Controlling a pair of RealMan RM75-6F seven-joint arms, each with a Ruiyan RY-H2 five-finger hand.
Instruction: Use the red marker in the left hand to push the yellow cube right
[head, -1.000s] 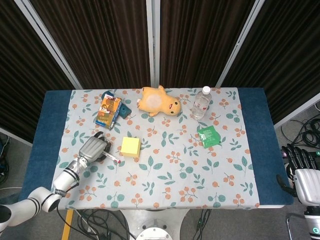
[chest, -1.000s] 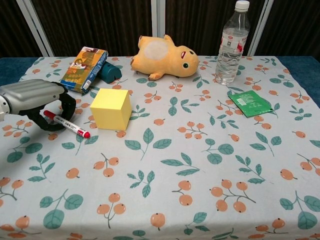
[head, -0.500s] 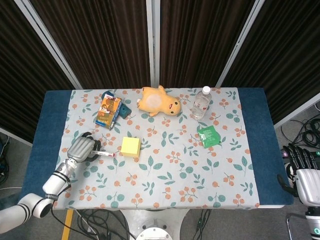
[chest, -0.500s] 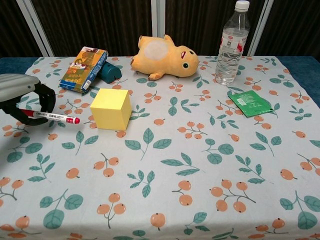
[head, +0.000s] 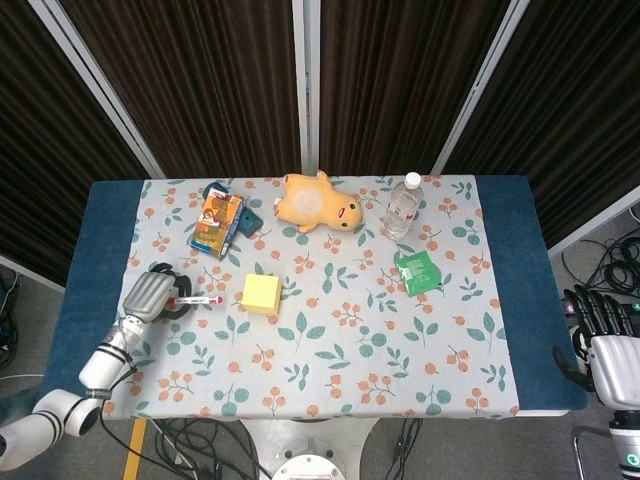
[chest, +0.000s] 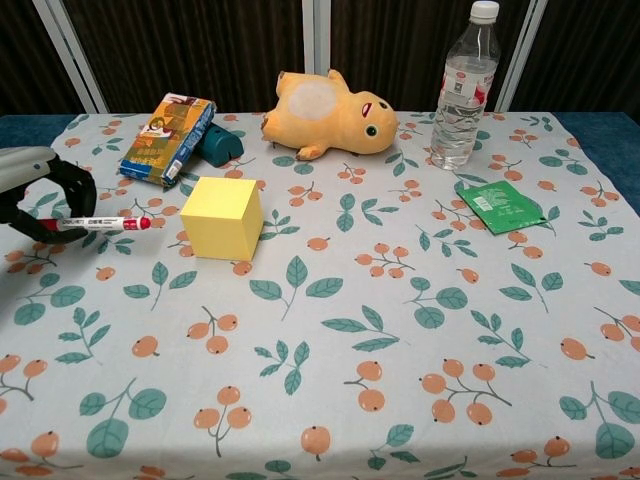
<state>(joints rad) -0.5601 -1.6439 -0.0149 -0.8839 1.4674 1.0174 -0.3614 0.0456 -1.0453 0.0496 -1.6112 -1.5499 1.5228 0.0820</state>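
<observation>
The yellow cube (head: 261, 293) (chest: 223, 217) sits on the floral tablecloth, left of centre. My left hand (head: 150, 296) (chest: 35, 190) is at the table's left side and grips the red marker (head: 196, 300) (chest: 105, 224). The marker lies nearly level, its red tip pointing right at the cube's left face, with a small gap between them. My right hand (head: 604, 343) hangs off the table's right edge, fingers open, holding nothing; the chest view does not show it.
Behind the cube lie a snack box (head: 217, 224) (chest: 168, 138) and a dark teal object (head: 249, 220). A yellow plush toy (head: 317, 205) (chest: 330, 113), a water bottle (head: 402, 208) (chest: 464, 86) and a green packet (head: 418, 271) (chest: 500, 206) sit to the right.
My left hand drew back to the left and raised the marker from a downward slant to nearly level. Its tip now points at the cube's left face. The cube stayed put.
</observation>
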